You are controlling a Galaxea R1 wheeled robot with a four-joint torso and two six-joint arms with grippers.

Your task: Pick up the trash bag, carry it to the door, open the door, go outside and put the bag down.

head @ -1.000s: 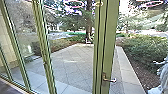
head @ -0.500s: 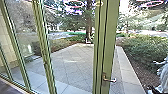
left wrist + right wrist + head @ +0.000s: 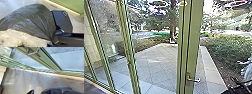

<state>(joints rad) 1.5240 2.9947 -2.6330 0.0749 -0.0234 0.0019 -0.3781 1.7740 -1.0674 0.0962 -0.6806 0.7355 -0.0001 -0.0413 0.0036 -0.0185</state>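
In the left wrist view we have the dark trash bag [image 3: 36, 18], its plastic drawn into tight folds where the jaws of our left gripper [image 3: 51, 43] hold it, above the floor [image 3: 76, 23]. Ahead, glass panels in green frames [image 3: 127, 47] run from ten to eleven o'clock, and paving [image 3: 156, 60] lies beyond them at twelve. The door's green upright [image 3: 194, 37] and its handle [image 3: 193, 80] are at one. At two, on this side of the hedge [image 3: 226, 50], our right gripper [image 3: 239, 87] sits low and near, apart from the handle; we cannot tell how its jaws stand.

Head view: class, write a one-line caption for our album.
A green-framed door with a metal handle, a paved yard beyond and bushes alongside.
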